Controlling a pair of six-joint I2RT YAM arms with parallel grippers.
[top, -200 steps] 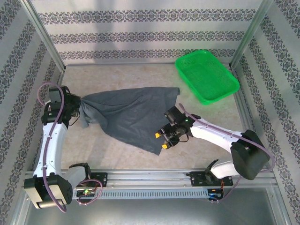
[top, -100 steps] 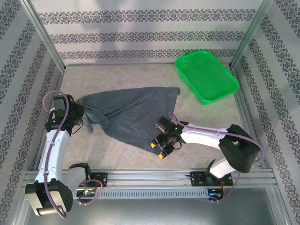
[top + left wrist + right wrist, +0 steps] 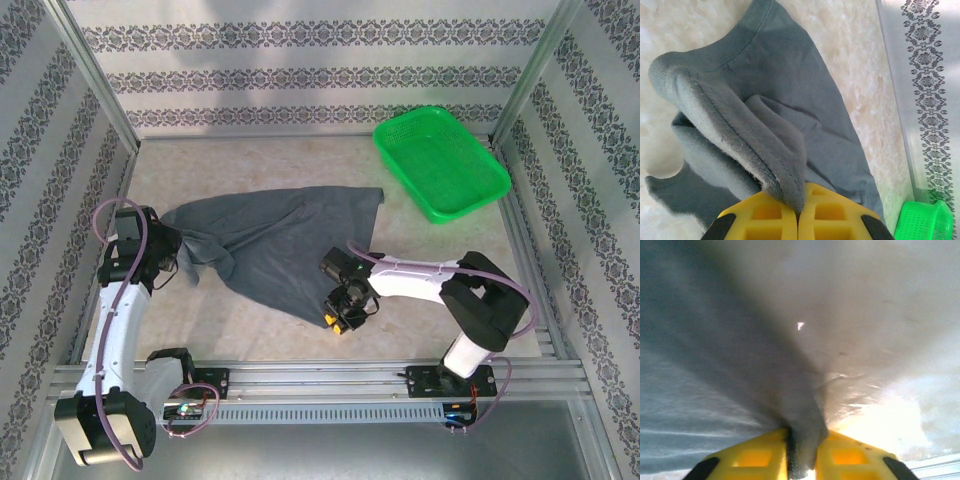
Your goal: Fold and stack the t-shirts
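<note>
Grey t-shirt is lying crumpled, unfolded; left gripper and right gripper are each clamping its fabric. Folding and stacking are awaiting completion.

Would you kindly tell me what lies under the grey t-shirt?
The pale table shows around the t-shirt; whatever is beneath its spread fabric is covered. The left gripper and right gripper are shut on its edges.

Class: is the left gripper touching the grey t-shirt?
Touching. In the left wrist view, the left gripper is shut on a fold of the t-shirt, pinched between its yellow fingers.
</note>
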